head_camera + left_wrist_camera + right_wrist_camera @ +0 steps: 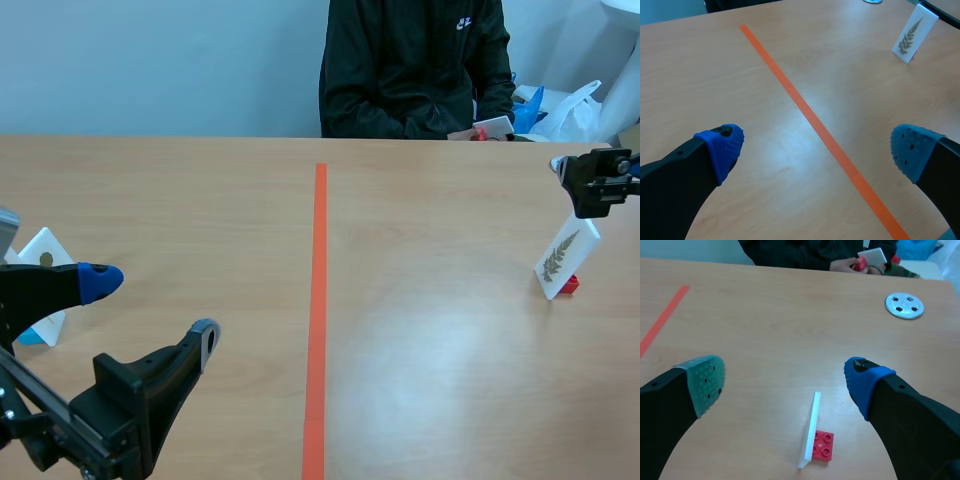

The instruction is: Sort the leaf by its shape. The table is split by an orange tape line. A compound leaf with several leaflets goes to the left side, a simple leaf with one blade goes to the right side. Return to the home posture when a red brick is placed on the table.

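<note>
A white card with a fern-like compound leaf (pixel 565 257) stands tilted on a small red brick base (pixel 570 285), right of the orange tape line (pixel 318 300). My right gripper (pixel 592 195) hangs just above the card's top edge. In the right wrist view it is open (pixel 785 382), and the card (pixel 811 432) shows edge-on under it with its red base (pixel 821 445). My left gripper (pixel 152 312) is open low on the left side, holding nothing (pixel 817 150). The fern card (pixel 912 34) lies far ahead of it.
Another white card (pixel 44 258) on a blue base (pixel 30 335) stands at the far left beside my left gripper. A metal disc (pixel 904 305) lies on the table beyond the fern card. A person (pixel 415 65) sits across the table, holding a white card (pixel 871 257).
</note>
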